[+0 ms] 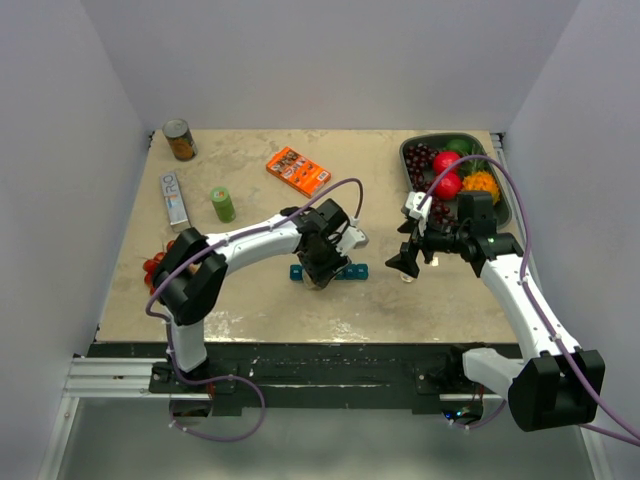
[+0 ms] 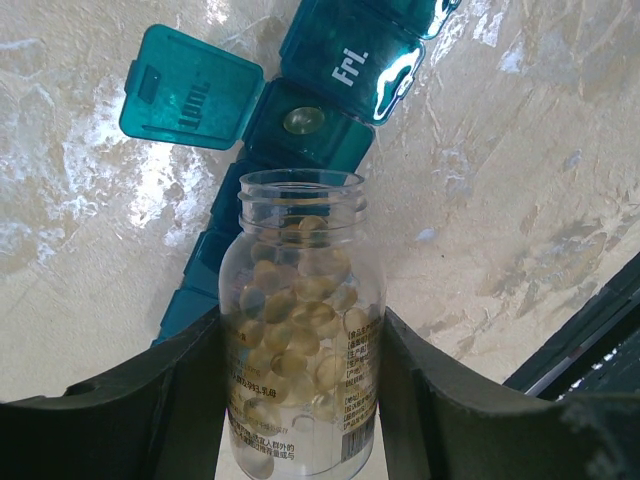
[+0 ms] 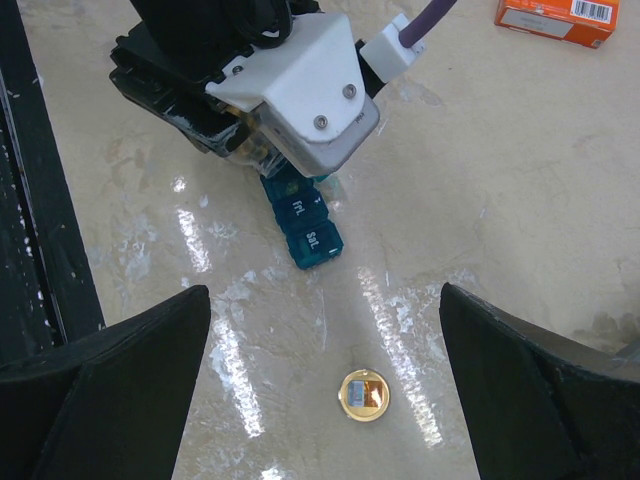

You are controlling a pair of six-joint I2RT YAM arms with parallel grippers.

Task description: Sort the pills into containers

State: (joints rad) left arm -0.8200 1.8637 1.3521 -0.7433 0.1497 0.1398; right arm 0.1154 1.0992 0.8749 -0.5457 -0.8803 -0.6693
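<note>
My left gripper is shut on a clear, uncapped pill bottle full of yellowish softgels, its mouth pointing at the teal-blue pill organizer. One compartment's lid is open, and a single pill lies inside it. The organizer lies at the table's middle, partly under the left gripper. In the right wrist view its "Fri" and "Sat" end sticks out from under the left gripper. My right gripper is open, above a round gold bottle cap on the table.
A dark tray of fruit sits at the back right. An orange box, a green cylinder, a white box and a tin can stand at the back left. Red items lie by the left arm.
</note>
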